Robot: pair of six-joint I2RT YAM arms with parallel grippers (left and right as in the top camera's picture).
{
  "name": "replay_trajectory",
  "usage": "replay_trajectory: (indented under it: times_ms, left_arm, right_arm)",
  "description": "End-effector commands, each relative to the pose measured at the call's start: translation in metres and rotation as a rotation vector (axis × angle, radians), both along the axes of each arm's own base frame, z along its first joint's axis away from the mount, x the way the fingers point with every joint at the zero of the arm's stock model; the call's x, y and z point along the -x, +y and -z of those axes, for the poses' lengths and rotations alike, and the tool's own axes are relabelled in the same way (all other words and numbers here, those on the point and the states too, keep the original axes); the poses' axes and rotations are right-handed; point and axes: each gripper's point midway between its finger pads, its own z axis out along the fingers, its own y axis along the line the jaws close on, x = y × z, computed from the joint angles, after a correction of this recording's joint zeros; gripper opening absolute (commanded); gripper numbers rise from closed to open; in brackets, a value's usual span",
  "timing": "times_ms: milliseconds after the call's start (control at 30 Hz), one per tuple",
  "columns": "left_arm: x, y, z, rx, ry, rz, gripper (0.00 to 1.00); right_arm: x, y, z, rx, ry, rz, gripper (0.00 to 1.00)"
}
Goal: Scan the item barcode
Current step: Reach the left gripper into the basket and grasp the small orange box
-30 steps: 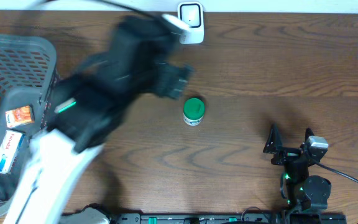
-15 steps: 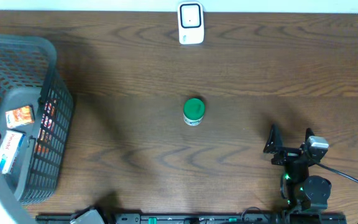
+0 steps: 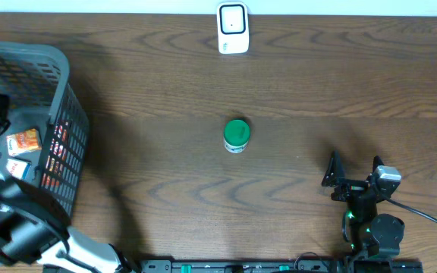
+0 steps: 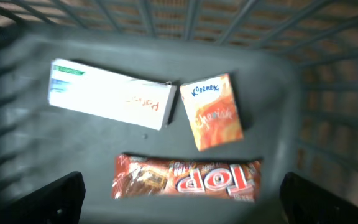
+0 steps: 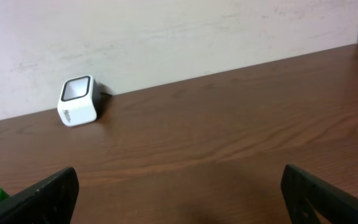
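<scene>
The white barcode scanner [image 3: 232, 29] stands at the table's far edge and also shows in the right wrist view [image 5: 78, 101]. A small jar with a green lid [image 3: 236, 135] stands alone mid-table. My left gripper [image 4: 185, 208] hangs open over the grey basket [image 3: 59, 83], nothing between its fingers. Under it lie a white box [image 4: 110, 93], an orange tissue pack [image 4: 213, 112] and a red snack bar wrapper [image 4: 188, 177]. My right gripper [image 3: 353, 176] rests open at the near right, holding nothing.
The basket's mesh walls [image 4: 328, 124] rise around the three items. A black cable [image 3: 423, 216] runs from the right arm's wrist. Bare wood lies between the jar and the scanner.
My left arm has swung from the middle of the table, near the scanner, leftwards to over the basket. The jar and the right arm have not moved.
</scene>
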Motion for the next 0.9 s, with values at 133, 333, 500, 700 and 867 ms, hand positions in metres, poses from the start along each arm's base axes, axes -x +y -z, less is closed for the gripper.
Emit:
replay_trajectory:
  times_ms: [133,333,500,700,867]
  left_arm:
    - [-0.026,0.003,0.077,0.132,0.053,-0.001,1.0]
    - [-0.045,-0.003,0.118,0.233,0.028,0.002,1.0]
    - [-0.045,-0.006,0.14,0.27,0.047,-0.04,1.0]
    - [-0.047,-0.005,0.162,0.285,0.069,-0.041,1.0]
    - [-0.046,-0.004,0.164,0.284,0.073,-0.042,0.59]
  right_arm:
    - [0.0,-0.002,0.001,-0.007,0.003,0.012,0.99]
    - [0.0,-0.002,0.001,-0.007,0.003,0.011,0.99]
    - [0.0,-0.002,0.001,-0.007,0.003,0.012,0.99]
    - [0.0,-0.002,0.001,-0.007,0.003,0.012,0.99]
    - [0.0,-0.002,0.001,-0.007,0.003,0.012,0.99]
